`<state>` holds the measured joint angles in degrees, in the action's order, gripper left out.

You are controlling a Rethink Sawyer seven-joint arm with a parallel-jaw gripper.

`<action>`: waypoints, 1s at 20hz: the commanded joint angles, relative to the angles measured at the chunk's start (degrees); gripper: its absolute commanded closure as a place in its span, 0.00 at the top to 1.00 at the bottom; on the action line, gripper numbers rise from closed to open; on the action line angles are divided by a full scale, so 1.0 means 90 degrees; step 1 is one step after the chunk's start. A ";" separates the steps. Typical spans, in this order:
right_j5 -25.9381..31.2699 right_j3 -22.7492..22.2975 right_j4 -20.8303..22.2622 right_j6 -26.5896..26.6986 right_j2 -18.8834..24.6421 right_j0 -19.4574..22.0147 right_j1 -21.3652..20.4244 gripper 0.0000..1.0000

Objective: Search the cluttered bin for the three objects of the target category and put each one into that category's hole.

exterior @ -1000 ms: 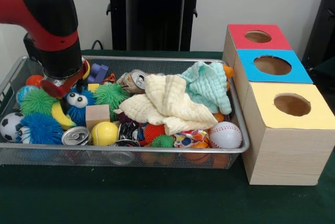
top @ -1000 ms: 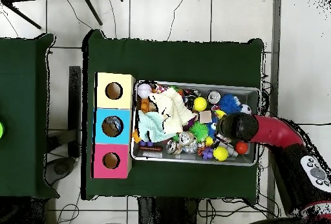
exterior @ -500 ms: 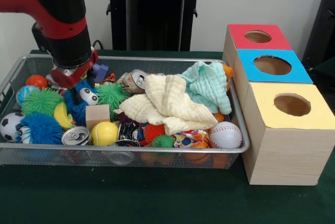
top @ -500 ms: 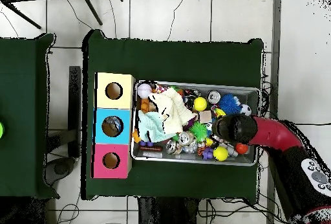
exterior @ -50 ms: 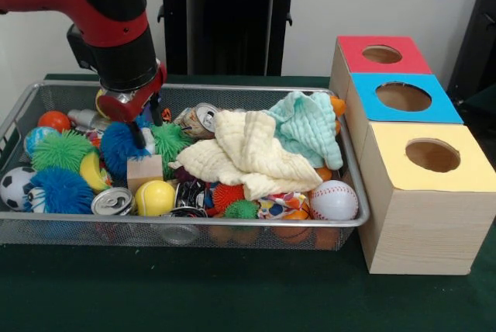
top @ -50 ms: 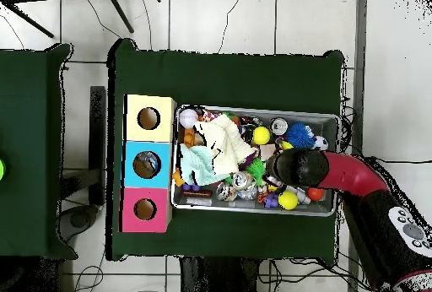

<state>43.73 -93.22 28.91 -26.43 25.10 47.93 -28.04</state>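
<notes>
Over bin [exterior @ -50 ms: 194, 223] left | claw [exterior @ -50 ms: 147, 132] tips hidden among fuzzy balls [exterior @ -50 ms: 116, 146]

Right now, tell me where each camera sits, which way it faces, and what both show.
Front view: raised, looking down across the table, facing the wire bin and the red-black arm reaching into it.
Overhead view: above the table, looking straight down; the arm enters from lower right.
Shared: the bin, the pale yellow cloth, and the three-hole box.
</notes>
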 commanded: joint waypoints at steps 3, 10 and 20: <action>-0.0267 -0.0434 0.0077 0.0000 0.0552 0.0144 0.0242 0.00; -0.0309 -0.0171 0.0479 0.0188 0.0370 0.0100 0.0287 0.00; -0.0154 -0.1056 0.0027 0.0035 0.0736 0.0211 -0.0463 0.00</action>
<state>43.73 -94.59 28.96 -26.43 26.16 48.91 -29.11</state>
